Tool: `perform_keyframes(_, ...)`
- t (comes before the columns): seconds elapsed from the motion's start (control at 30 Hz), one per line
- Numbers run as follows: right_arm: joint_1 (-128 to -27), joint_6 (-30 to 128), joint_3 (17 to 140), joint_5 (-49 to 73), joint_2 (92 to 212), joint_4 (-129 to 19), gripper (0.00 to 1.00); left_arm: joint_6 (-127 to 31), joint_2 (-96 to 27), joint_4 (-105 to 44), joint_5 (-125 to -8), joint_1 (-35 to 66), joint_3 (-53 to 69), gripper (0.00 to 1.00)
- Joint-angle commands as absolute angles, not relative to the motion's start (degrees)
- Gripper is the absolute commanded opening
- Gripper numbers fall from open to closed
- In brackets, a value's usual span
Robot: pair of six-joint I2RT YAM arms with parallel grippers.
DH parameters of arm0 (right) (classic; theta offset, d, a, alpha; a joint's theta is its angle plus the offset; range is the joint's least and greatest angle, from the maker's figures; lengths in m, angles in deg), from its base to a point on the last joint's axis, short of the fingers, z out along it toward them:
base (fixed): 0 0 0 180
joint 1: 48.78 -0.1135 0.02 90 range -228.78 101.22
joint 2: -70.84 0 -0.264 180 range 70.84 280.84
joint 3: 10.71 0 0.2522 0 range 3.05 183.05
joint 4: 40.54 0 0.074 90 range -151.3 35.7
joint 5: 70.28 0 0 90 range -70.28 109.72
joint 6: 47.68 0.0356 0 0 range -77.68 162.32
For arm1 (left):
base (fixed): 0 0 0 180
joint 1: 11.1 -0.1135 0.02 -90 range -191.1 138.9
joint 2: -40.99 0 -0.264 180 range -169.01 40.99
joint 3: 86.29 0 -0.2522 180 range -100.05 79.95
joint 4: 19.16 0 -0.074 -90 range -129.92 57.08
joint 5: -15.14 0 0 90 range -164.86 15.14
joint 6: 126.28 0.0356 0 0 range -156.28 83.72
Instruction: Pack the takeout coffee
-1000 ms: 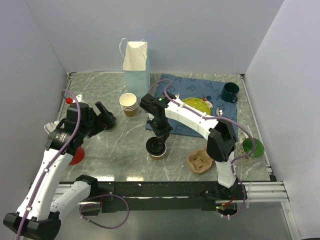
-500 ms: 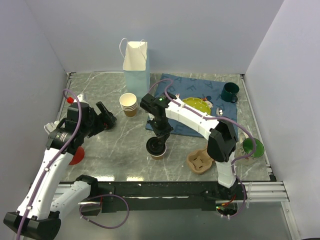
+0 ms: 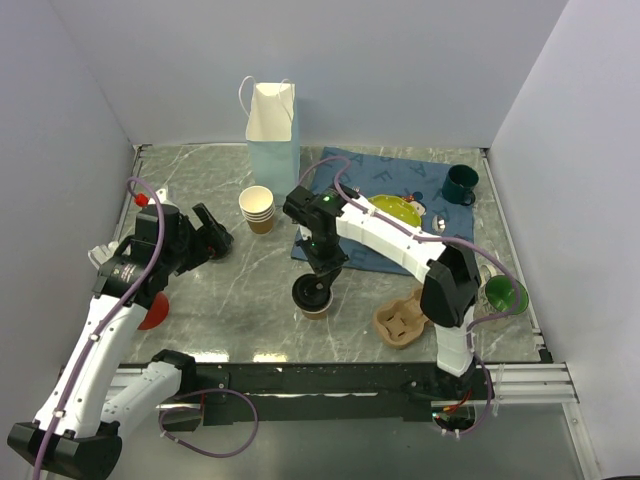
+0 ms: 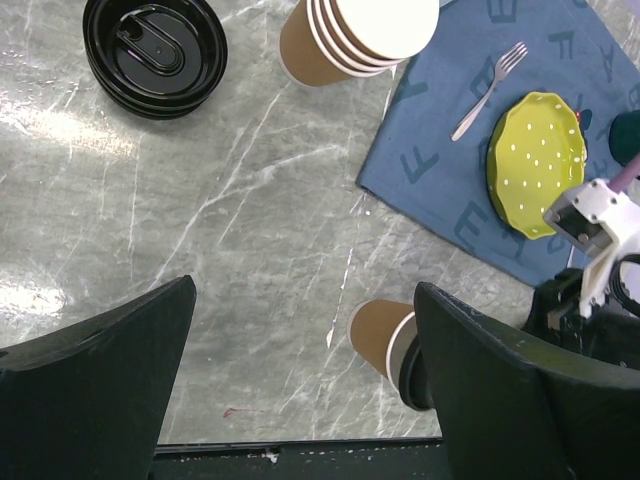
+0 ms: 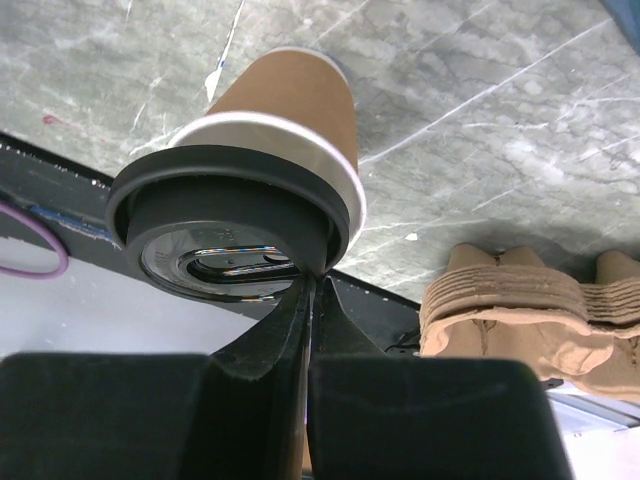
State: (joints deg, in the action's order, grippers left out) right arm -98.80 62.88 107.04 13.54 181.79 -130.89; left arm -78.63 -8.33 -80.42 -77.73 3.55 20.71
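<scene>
Top: coffee stands upright on table near the front edge, with bare marble to its left. Right gripper sits at its lid. Left gripper is well left of coffee, spread. Behind coffee: one bag, one cup stack. Behind-right: one mat with one plate and one mug. One carrier is near coffee's right.

Left wrist: left gripper is wide apart and empty. Coffee is beside one finger. Lid stack is well beyond coffee; lids uncountable. One fork lies on mat, which is printed with capital letters.

Right wrist: right gripper is pressed together, tips touching lid rim, pinching nothing. Coffee has the table edge close in front and the carrier beside it.
</scene>
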Motion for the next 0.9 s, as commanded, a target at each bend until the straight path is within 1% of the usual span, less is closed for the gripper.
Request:
perform_keyframes(0.0,-98.97,63.94,104.75,13.12,176.83,-144.65,0.00,-76.97,-8.23,-78.62,-77.41,3.49,20.45,0.97)
perform_keyframes(0.2,-98.97,64.12,103.95,14.09,177.53,-144.47,0.00,-76.27,-8.93,-78.01,-76.88,3.49,20.18,0.97)
perform_keyframes(0.53,-98.88,64.56,106.68,16.55,180.87,-144.47,0.00,-75.74,-9.72,-77.92,-76.53,3.49,19.39,0.97)
perform_keyframes(0.63,-98.97,64.65,107.12,16.20,181.40,-144.47,0.02,-75.30,-9.55,-78.01,-76.61,3.57,19.30,0.97)
perform_keyframes(0.77,-98.88,64.65,107.56,15.77,182.02,-144.47,0.06,-75.21,-9.37,-78.09,-76.53,3.49,19.48,0.97)
perform_keyframes(0.87,-98.97,65.00,108.26,15.15,182.37,-144.38,0.07,-75.04,-9.20,-78.01,-76.44,3.57,19.48,0.97)
